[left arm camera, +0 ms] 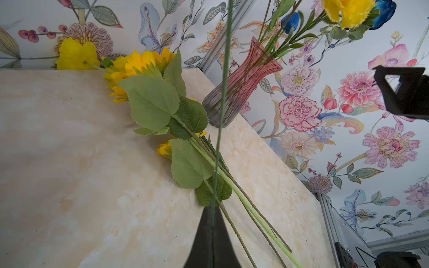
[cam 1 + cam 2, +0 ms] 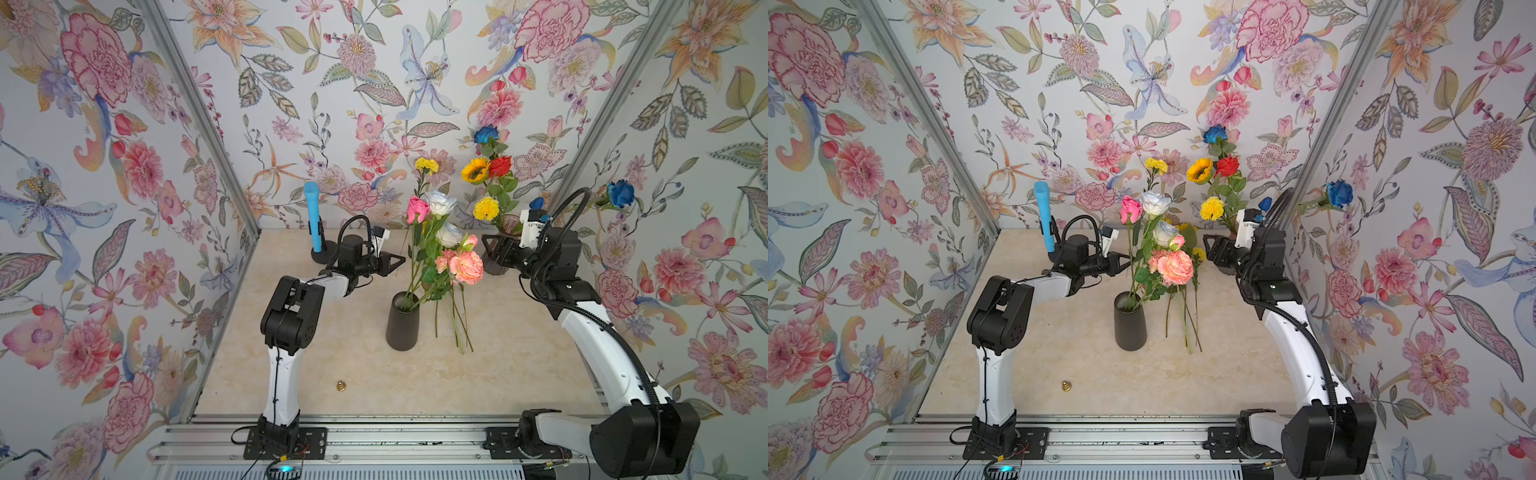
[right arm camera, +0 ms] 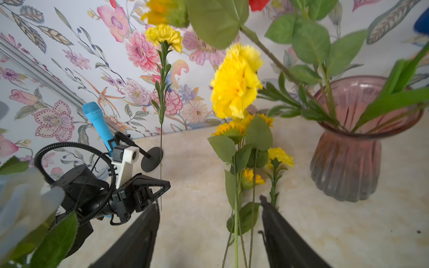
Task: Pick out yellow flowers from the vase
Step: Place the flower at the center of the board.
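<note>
Yellow pompom flower (image 2: 427, 165): judged light, soft-headed, its thin wiry stem (image 1: 222, 92) bendy and slippery, best taken low; it is held upright above the left pincer (image 2: 400, 261), clamped on that stem, while the right pincer (image 3: 207, 208) is seen with jaws apart beside the pink vase (image 3: 348, 162).

Left arm (image 2: 284, 374): white tapered shells between boxy black joint housings; thin black cable tied down the white link.
Right arm (image 2: 598, 349): white and black likewise, with a rounded black housing at the base end.
Conduit (image 3: 76, 145): ribbed black hose looped at each wrist, run down the right arm's outside.
Left gripper (image 2: 401, 261): black, open triangular finger frames.
Right gripper (image 3: 209, 201): black, flat tapered fingers.
Wrist camera mounts (image 3: 125, 160): white printed brackets, round lens hole.
Base plates (image 2: 316, 442): black, screw-studded; red and black wires under the left.
</note>
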Available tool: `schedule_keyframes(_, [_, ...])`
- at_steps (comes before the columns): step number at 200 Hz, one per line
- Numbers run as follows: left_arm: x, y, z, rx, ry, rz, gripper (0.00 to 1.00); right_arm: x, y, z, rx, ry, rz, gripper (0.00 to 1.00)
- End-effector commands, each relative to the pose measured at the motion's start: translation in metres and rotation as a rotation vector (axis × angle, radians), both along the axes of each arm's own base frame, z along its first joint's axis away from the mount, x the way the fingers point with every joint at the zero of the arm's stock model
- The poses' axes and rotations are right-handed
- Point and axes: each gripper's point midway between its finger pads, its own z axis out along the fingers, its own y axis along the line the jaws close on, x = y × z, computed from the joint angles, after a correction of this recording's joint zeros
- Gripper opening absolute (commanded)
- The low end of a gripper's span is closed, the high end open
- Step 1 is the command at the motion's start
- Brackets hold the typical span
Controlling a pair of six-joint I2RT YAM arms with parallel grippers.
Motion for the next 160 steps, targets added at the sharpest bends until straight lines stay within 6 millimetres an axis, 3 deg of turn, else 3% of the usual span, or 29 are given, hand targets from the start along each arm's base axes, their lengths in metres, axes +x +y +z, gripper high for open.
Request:
schedule_keyframes(1, [-0.002,-0.009,-0.01,0.031,0.016,-0.035,0.0,-0.004,0.017,-0.021,0.105,0.022,0.045,0.69])
schedule_keyframes(31, [0.0,-0.013,-0.018,0.079,0.02,-0.061,0.0,0.004,0.039,-0.051,0.194,0.042,0.099,0.67])
schedule_keyframes(61, [-0.003,-0.018,-0.03,0.146,0.026,-0.102,0.0,0.019,0.063,-0.068,0.286,0.039,0.149,0.62])
schedule_keyframes(115, [-0.011,-0.025,-0.049,0.223,0.039,-0.162,0.0,0.045,0.099,-0.074,0.338,-0.029,0.148,0.54])
schedule_keyframes(160, [-0.018,-0.028,-0.064,0.293,0.038,-0.199,0.0,0.07,0.11,-0.079,0.385,-0.067,0.127,0.51])
